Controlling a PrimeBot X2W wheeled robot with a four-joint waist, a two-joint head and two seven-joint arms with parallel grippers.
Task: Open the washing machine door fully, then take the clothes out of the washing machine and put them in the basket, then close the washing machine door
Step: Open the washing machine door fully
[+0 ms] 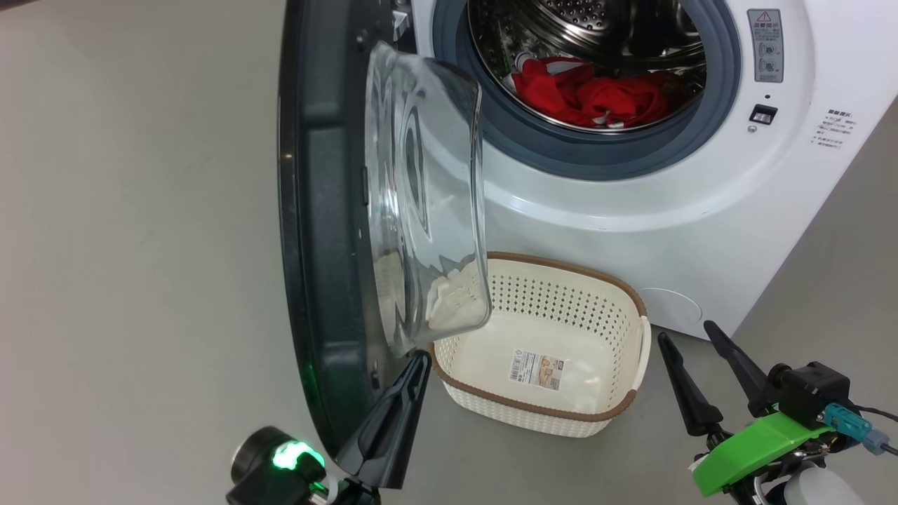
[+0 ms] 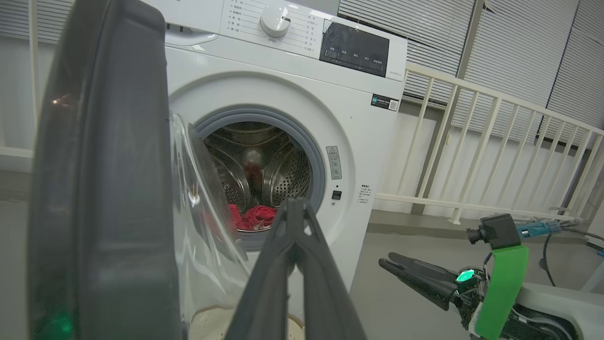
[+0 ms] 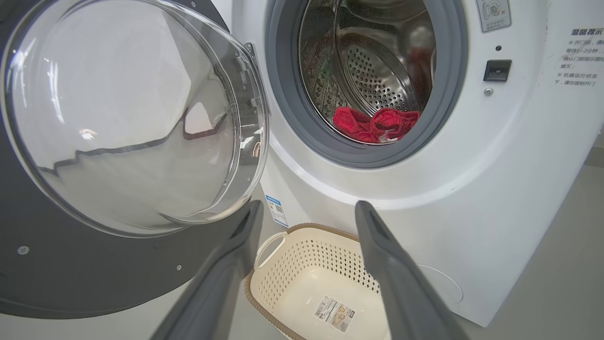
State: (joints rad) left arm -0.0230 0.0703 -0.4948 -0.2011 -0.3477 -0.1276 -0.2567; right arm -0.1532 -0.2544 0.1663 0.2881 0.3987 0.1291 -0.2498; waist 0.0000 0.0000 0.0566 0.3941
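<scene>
The door (image 1: 316, 210) is standing swung out at the left of the washing machine (image 1: 631, 217), edge-on in the head view, with its glass bowl bulging toward the drum. The left gripper (image 1: 421, 359) is sitting low at the door's inner side. Its fingers are pressed together on nothing, and the tips are lying just beside the bottom of the glass. I cannot tell whether they are touching it.

I am reading this as the end of the first step. The door is looking wide open, and a closed gripper placed there is suiting a last outward push.

The basket (image 1: 554, 301) is resting on the floor in front of the machine, holding nothing but its paper label, with its left end lying under the glass bowl. Above it, the red clothes (image 1: 596, 95) are lying bunched at the bottom of the drum. The right gripper (image 1: 686, 331) is hovering just right of the basket with its fingers spread wide and nothing between them.

The next move is probably calling for that gripper to reach through the grey gasket and pinch the soft fabric. The drop is then needing to land in the basket's uncovered right side.

The floor (image 1: 140, 280) is looking smooth, grey and matte. In the left wrist view, a white railing (image 2: 495, 141) and closed blinds (image 2: 519, 47) are running behind and to the right of the machine.
</scene>
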